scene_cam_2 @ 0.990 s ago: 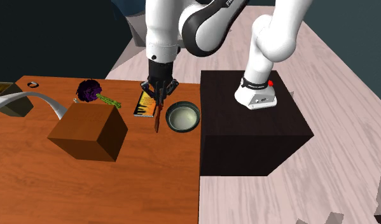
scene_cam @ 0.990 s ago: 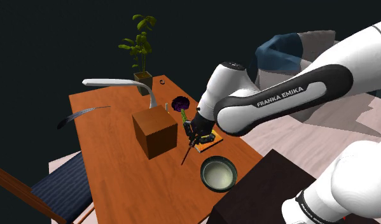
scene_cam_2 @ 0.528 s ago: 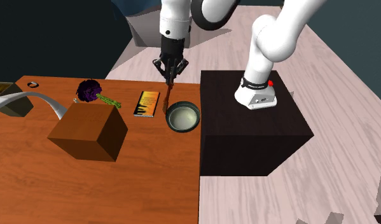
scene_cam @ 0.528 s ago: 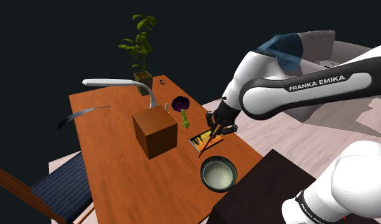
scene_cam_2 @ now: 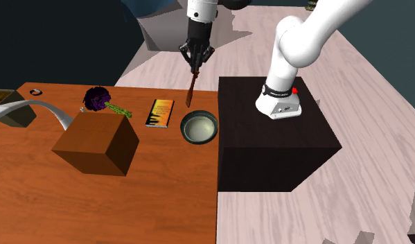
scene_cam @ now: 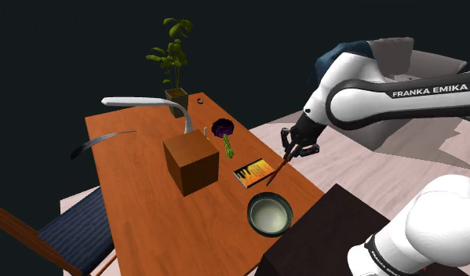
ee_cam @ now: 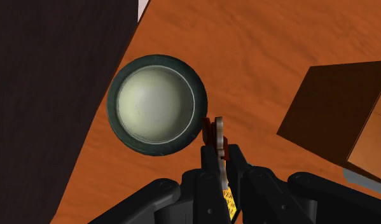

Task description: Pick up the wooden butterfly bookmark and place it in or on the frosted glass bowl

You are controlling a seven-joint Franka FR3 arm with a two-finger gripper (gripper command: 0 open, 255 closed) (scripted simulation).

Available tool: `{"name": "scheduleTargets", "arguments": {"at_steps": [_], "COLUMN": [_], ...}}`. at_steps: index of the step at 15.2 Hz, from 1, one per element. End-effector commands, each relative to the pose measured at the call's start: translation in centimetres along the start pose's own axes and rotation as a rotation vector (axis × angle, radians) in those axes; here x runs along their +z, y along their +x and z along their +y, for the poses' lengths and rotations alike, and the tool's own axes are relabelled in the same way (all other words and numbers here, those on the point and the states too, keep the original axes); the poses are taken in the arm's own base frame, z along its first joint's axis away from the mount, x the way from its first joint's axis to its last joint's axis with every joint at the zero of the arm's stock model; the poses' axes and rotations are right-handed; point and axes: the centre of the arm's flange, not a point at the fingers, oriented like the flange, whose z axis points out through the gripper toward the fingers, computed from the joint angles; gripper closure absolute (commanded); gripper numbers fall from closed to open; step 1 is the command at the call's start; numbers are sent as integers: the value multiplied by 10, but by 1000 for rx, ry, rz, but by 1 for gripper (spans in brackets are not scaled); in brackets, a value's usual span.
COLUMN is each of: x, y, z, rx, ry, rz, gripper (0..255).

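Shoulder view: the black tool (scene_cam: 292, 150) hangs above the smooth orange-brown counter (scene_cam: 139, 212). It pinches a thin reddish bookmark (scene_cam: 278, 170), which slants down clear of the surface. A round bowl (scene_cam: 269, 215), dark-rimmed and pale inside, sits at the counter's near right, beside the dark boxy stand (scene_cam: 319, 235). A flat yellow-orange book (scene_cam: 253, 172) lies between the bowl and a brown cube (scene_cam: 191, 162).

Second exterior view: the tool (scene_cam_2: 196, 59) holds the bookmark (scene_cam_2: 192, 86) nearly upright, its lower end just beyond the far rim of the bowl (scene_cam_2: 199, 127). The book (scene_cam_2: 160, 112) lies left of the bowl.

Wrist view: the tool (ee_cam: 219, 149) clasps the bookmark (ee_cam: 218, 130) edge-on, its rounded tip beside the thick rim of the bowl (ee_cam: 156, 104), whose inside is smooth and creamy.
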Motion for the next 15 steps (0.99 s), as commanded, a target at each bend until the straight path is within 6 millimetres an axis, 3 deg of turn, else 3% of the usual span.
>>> {"name": "scheduleTargets", "arguments": {"at_steps": [1,15], "x": [7,79], "y": [3,10], "z": [6,22], "rx": [-1,-1], "ry": [0,0], "rz": [0,0], "gripper": [255,255]}}
